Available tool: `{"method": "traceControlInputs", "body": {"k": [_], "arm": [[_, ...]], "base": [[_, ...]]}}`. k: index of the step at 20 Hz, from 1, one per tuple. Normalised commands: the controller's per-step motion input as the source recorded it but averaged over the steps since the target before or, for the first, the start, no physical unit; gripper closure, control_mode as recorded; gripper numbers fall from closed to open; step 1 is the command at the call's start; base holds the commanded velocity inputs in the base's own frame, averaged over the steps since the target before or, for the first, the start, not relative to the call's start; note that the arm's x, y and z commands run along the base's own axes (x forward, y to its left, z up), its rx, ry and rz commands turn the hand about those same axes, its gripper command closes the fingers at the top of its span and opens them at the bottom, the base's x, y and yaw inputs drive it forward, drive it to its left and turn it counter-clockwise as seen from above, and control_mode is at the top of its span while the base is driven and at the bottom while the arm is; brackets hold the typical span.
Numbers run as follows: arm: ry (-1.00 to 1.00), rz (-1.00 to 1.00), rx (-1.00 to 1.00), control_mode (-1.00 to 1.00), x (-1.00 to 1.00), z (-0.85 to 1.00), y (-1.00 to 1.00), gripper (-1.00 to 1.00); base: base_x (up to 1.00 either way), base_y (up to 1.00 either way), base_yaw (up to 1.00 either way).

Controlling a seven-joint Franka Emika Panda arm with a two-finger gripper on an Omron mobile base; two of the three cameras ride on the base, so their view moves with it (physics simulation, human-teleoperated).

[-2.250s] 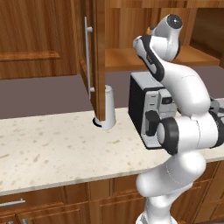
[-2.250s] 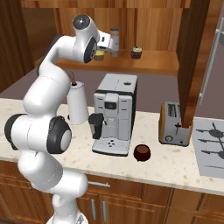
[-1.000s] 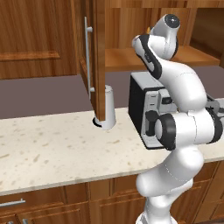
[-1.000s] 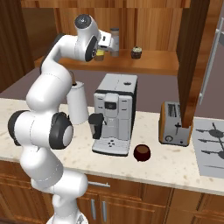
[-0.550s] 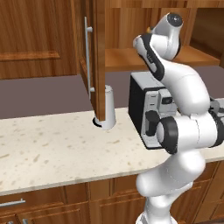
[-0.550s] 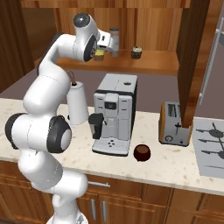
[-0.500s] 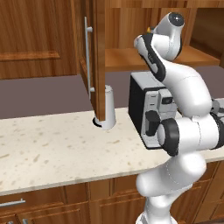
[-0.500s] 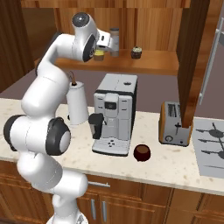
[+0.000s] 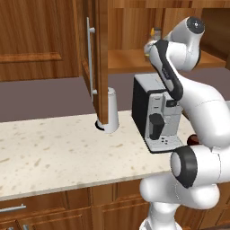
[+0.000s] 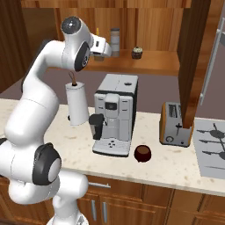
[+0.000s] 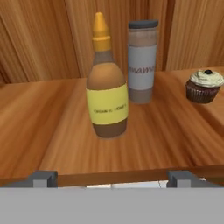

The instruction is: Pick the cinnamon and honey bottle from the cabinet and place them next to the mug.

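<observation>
The honey bottle (image 11: 107, 89), amber with a yellow cap and label, stands upright on the cabinet shelf (image 11: 39, 118), straight ahead in the hand view. The grey cinnamon (image 11: 142, 61) shaker stands just behind it to the right. My gripper (image 11: 112, 179) is open at the shelf's front edge, its fingertips (image 11: 42, 178) spread wider than the bottle and short of it. From the right base view, the gripper (image 10: 105, 50) hovers by the cinnamon (image 10: 115, 41). The dark red-brown mug (image 10: 142, 153) sits on the counter in front of the coffee machine.
A cupcake (image 11: 203, 85) sits on the shelf to the right. Below stand a coffee machine (image 10: 115, 114), a tall white cylinder (image 10: 77, 104) and a toaster (image 10: 175, 124). The open cabinet door (image 9: 99, 58) with its bar handle hangs left of the arm; a stovetop (image 10: 211, 147) lies far right.
The whole arm has shifted clearly; the hand has drawn back from the shelf, still facing the bottles. Nothing on the shelf or counter has moved.
</observation>
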Motion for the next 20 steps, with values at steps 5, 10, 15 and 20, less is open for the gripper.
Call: {"method": "traceControlInputs", "body": {"k": [5, 10, 15, 20], "arm": [[0.00, 0.00, 0.00, -1.00, 0.02, 0.01, 0.00, -1.00], [0.07, 0.00, 0.00, -1.00, 0.41, 0.17, 0.00, -1.00], [0.12, 0.00, 0.00, -1.00, 0.65, 0.26, 0.00, -1.00], [0.09, 0.00, 0.00, -1.00, 0.30, 0.07, 0.00, -1.00]], "base": [[0.00, 0.00, 0.00], [0.00, 0.00, 0.00], [0.00, 0.00, 0.00], [0.00, 0.00, 0.00]]}}
